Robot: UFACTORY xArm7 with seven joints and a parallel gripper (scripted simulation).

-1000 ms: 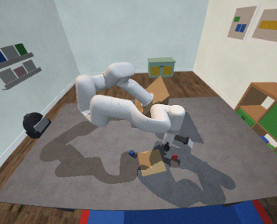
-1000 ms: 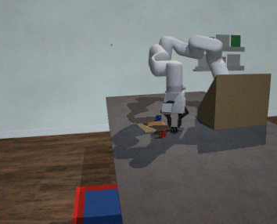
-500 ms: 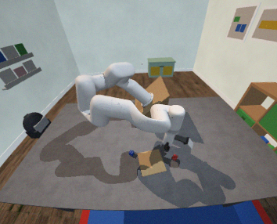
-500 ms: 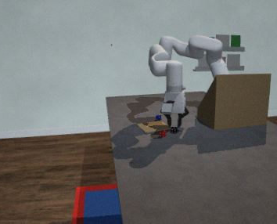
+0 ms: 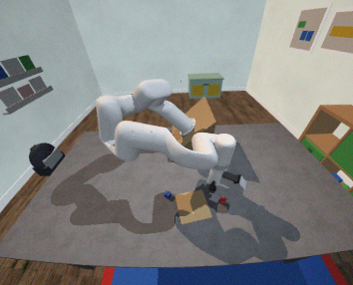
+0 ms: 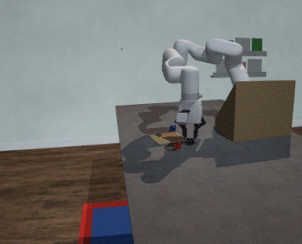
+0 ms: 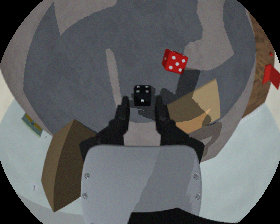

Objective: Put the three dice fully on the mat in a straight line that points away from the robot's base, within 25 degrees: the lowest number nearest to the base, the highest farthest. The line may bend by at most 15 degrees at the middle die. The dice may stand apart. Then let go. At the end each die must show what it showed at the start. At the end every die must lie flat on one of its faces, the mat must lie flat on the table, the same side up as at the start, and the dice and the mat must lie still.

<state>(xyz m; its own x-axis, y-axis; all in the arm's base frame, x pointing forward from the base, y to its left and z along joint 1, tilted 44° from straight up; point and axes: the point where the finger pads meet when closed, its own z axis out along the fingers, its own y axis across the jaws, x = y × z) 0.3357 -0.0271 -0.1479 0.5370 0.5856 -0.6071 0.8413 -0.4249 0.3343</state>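
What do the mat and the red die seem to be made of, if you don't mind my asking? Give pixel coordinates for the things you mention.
The mat (image 5: 198, 213) (image 6: 159, 140) (image 7: 209, 100) looks like matte cork or card, being plain tan; the red die (image 5: 222, 199) (image 6: 177, 146) (image 7: 175, 61) looks like plastic, with crisp white pips.

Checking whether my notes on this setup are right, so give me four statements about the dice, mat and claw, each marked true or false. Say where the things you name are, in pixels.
1. The red die (image 5: 222, 199) (image 6: 177, 145) (image 7: 175, 61) lies off the mat (image 5: 197, 215) (image 6: 159, 139) (image 7: 209, 97). True.
2. The blue die (image 5: 168, 194) (image 6: 172, 127) rests on the mat. False: it lies beside it.
3. The claw (image 5: 213, 188) (image 6: 190, 136) (image 7: 142, 103) is clamped on the black die (image 6: 189, 142) (image 7: 142, 95). False: it is partly open, with gaps at both sides of that die.
4. In the wrist view, a five shows on the red die. True.
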